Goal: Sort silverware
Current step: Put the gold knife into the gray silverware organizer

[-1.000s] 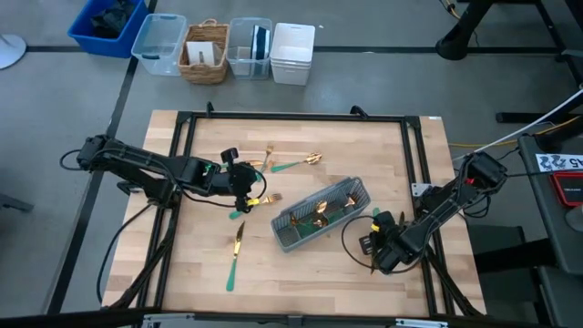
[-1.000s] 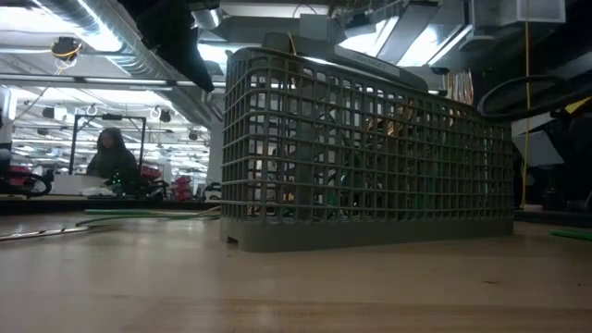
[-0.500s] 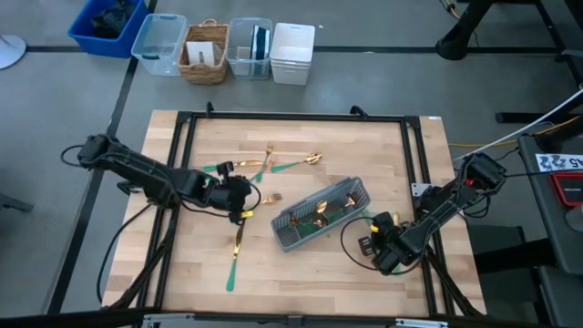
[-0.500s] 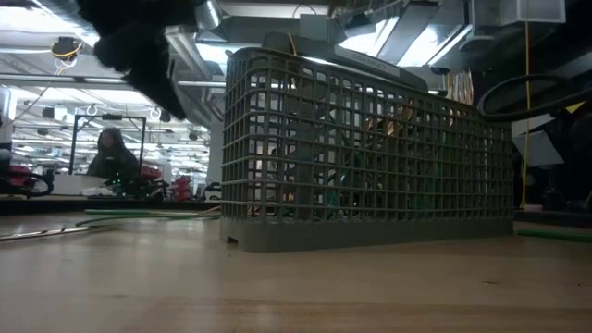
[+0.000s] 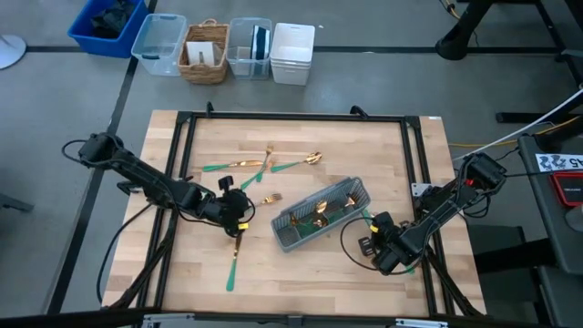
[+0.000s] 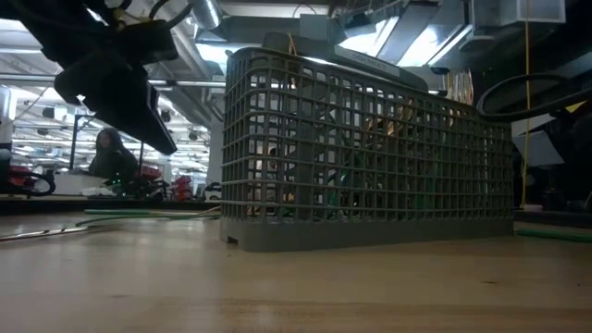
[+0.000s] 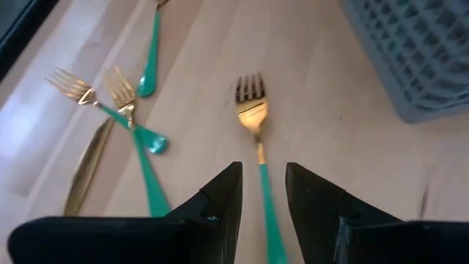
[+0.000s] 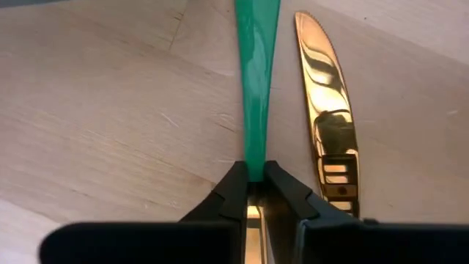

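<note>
The silverware has gold heads and teal handles. A fork (image 7: 250,103) lies on the wood with its handle (image 7: 268,213) running between the fingers of my open left gripper (image 7: 261,183), which stands left of the grey caddy (image 5: 319,214). I cannot see that the fingers touch it. More pieces lie at the far side (image 5: 267,162), and a knife (image 5: 235,251) lies nearer. My right gripper (image 8: 254,170) (image 5: 375,233), right of the caddy, is shut on a teal-handled piece (image 8: 256,66). A gold knife (image 8: 326,103) lies beside it. My right gripper pinches the piece between its two fingertips at the gold end of the teal handle (image 8: 253,163). The gold part (image 8: 253,220) runs back between the fingers and its head is hidden. The handle runs on ahead of the fingers, low over the wood, toward the caddy.
Several pieces stand inside the caddy (image 6: 370,157). Bins and a wicker basket (image 5: 205,50) line the floor beyond the far edge. A black frame (image 5: 291,117) borders the table. A person (image 6: 111,153) sits in the room far behind.
My left gripper has gone toward the table's near edge and down. It has left the pieces at the far side and now stands over the lone fork beside the caddy. That fork and the caddy have stayed where they were.
</note>
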### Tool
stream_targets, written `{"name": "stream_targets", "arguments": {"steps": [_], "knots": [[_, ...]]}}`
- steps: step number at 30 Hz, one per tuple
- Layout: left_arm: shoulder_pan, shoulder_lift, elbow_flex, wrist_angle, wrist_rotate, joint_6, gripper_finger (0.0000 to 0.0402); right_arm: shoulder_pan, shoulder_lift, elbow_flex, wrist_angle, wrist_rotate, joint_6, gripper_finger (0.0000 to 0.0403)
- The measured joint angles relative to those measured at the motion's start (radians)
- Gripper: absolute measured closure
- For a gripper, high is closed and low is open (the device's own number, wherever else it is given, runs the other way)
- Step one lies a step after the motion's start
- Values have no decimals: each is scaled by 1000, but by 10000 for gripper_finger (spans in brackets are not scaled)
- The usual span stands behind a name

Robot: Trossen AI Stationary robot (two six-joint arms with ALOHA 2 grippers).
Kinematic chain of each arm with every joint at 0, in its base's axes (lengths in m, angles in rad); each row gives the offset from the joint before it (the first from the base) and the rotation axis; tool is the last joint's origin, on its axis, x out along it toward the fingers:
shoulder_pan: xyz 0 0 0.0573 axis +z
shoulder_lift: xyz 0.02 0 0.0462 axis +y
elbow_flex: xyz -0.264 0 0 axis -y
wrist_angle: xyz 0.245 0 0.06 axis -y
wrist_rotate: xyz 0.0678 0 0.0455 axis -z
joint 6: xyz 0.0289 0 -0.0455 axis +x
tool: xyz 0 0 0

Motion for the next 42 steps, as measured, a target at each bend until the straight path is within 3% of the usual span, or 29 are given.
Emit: {"name": "stream_targets", "arguments": {"steps": [10, 15, 22, 35, 42], "knots": [[-73, 0, -69, 252, 0, 78, 302, 1, 5, 81, -94, -51, -63, 372], [-93, 0, -87, 289, -1, 60, 302, 0, 4, 98, -119, -103, -105, 372], [-93, 0, -134, 382, -3, 57, 302, 0, 3, 148, -149, -235, -200, 371], [-93, 0, -191, 510, -3, 56, 302, 0, 2, 451, -526, -331, -347, 371], [-93, 0, -191, 521, -3, 56, 302, 0, 1, 622, -693, -328, -401, 371]]}}
